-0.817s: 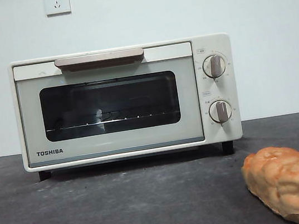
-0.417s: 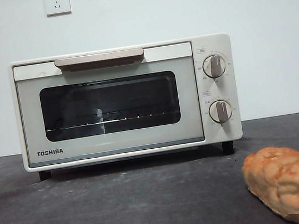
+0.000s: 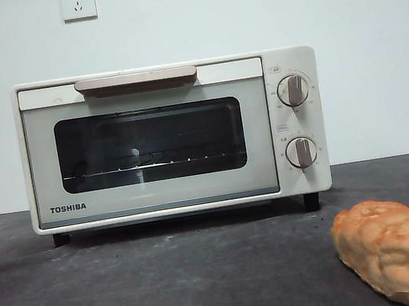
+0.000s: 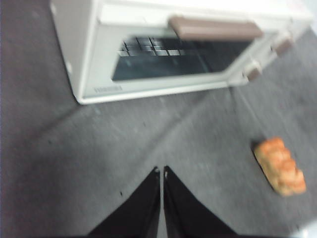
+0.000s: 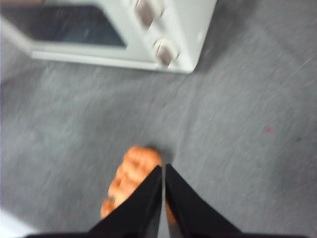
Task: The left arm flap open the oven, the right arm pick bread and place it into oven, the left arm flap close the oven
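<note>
The cream-white TOSHIBA oven (image 3: 171,138) stands on the dark grey table with its glass door shut and its beige handle (image 3: 136,81) along the top. It also shows in the left wrist view (image 4: 163,44) and the right wrist view (image 5: 114,27). The golden-orange bread (image 3: 400,251) lies on the table at the front right. My left gripper (image 4: 162,171) is shut and empty, high above the table in front of the oven, with the bread (image 4: 281,166) off to one side. My right gripper (image 5: 163,168) is shut and empty, hovering short of the bread (image 5: 131,181).
Two round knobs (image 3: 293,90) sit on the oven's right panel. A white wall with two power sockets (image 3: 77,2) stands behind the oven. The grey table top (image 3: 170,281) stretches in front of the oven.
Nothing on the table has moved; only small reflections in the oven's glass shift.
</note>
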